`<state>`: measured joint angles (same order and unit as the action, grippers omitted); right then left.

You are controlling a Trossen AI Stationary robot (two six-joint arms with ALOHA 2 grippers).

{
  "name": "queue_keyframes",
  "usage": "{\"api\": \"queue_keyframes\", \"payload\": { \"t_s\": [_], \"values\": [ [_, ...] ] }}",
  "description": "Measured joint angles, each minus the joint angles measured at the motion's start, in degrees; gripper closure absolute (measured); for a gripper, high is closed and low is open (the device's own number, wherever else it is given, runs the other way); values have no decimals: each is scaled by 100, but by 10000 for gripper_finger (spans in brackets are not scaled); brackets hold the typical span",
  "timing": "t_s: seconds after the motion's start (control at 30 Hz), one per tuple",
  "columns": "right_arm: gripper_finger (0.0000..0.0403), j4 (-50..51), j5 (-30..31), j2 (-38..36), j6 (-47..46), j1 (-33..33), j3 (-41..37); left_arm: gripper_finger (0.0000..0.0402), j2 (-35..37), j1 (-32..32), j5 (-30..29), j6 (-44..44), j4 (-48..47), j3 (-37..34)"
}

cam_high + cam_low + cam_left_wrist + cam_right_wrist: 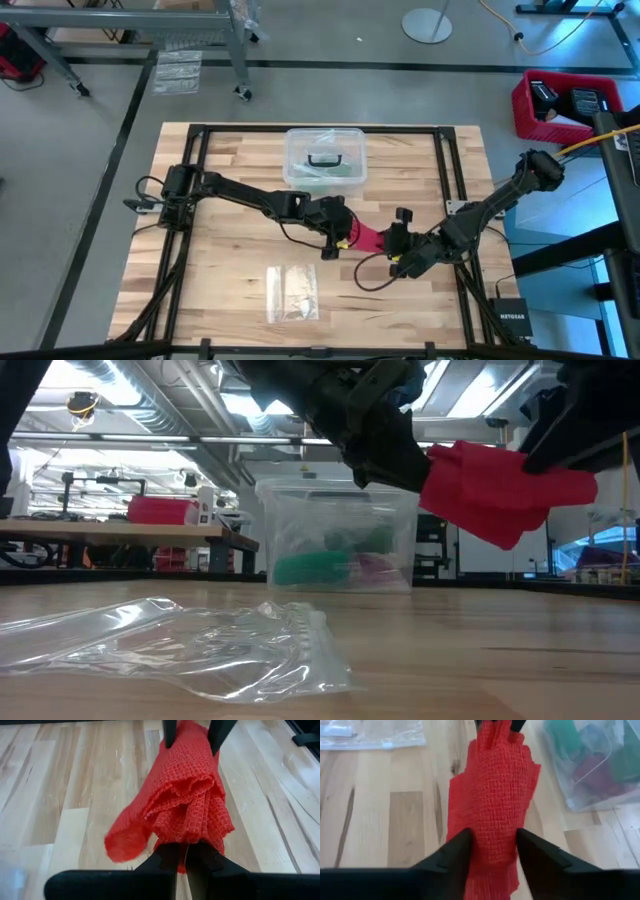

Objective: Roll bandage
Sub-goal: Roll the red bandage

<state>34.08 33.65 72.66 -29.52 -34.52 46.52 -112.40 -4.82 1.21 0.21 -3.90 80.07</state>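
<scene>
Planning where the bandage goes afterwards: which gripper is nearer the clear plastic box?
Left. The left gripper holds the red bandage just in front of the clear plastic box; the right gripper is closing on the bandage's other end, farther off to the right.

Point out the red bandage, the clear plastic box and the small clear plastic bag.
red bandage (pixel 490 495), low view, middle of the bunched fabric held above the table.
clear plastic box (pixel 325 157), high view, lid by its black handle.
small clear plastic bag (pixel 292 293), high view, centre of the flat bag.
</scene>
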Motion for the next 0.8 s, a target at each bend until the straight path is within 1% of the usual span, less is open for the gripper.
{"api": "queue_keyframes", "payload": {
  "t_s": [0.1, 0.2, 0.23, 0.27, 0.43, 0.53, 0.67, 0.8],
  "values": [
    [312, 50, -98, -2, 126, 2, 67, 391, 0, 0, 0, 0, -29, 2],
    [379, 231, -183, -16, 249, -3, 308, 391, 1, 0, 0, 18, -40, 2],
    [389, 310, -197, -17, 291, -3, 398, 391, 0, -2, 0, 29, -37, 2],
    [391, 424, -194, -17, 311, -3, 494, 391, 0, -2, 1, 47, -35, 2],
    [368, 1141, 29, -20, 316, 0, 1115, 391, 0, -11, 0, 44, -125, 7],
    [375, 1696, 156, -40, 232, 0, 1485, 391, 0, -25, 0, 44, -160, 7],
    [395, 2496, 679, -132, -174, 2, 1825, 391, 0, -81, -22, 120, -43, 14],
    [389, 3280, 1422, -250, -920, 4, 1853, 391, 4, -173, -91, 162, 7, 28]
  ]
}}
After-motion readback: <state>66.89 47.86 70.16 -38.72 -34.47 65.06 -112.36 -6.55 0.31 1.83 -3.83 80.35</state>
